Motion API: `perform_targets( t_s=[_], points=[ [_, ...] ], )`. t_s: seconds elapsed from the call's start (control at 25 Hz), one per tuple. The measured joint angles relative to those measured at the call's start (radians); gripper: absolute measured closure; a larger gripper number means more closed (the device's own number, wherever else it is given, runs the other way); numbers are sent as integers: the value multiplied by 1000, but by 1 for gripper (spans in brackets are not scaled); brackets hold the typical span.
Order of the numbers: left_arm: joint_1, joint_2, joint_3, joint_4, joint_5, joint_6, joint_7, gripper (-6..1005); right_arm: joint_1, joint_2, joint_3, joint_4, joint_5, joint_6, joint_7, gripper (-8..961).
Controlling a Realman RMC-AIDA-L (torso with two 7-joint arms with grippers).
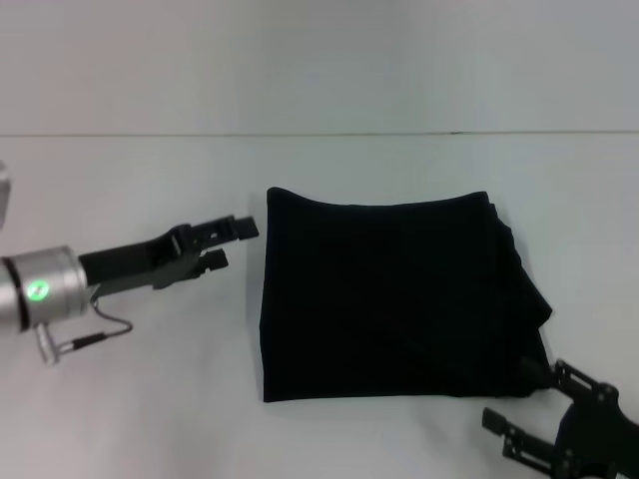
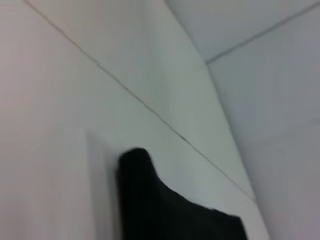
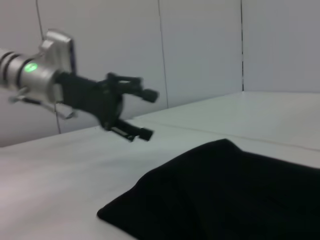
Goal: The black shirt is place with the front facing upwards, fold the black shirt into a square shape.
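Note:
The black shirt (image 1: 394, 299) lies flat in the middle of the white table, folded into a rough square with layered edges on its right side; no lettering shows. My left gripper (image 1: 233, 245) hovers just off the shirt's left edge near the far corner, open and empty. The right wrist view shows the left gripper (image 3: 148, 114) above the table beyond the shirt (image 3: 225, 195). My right gripper (image 1: 521, 397) sits at the shirt's near right corner, open, one finger close to the cloth. In the left wrist view only a corner of the shirt (image 2: 165, 210) appears.
The white table (image 1: 130, 399) stretches around the shirt, bare to the left and at the back. A pale wall (image 1: 319, 60) rises behind the table's far edge.

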Motion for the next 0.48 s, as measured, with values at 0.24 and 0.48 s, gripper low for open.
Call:
perform_targets(
  t_s=[0.24,0.48],
  points=[
    [-103,-3,67,-52,46,-172,-48,101,-39,-1,5,17,-5,7,-31,130],
    [-145,-15,78,-61,84,-250,-51,103,-36,-3,9,20,-3,7,-37,131]
  ],
)
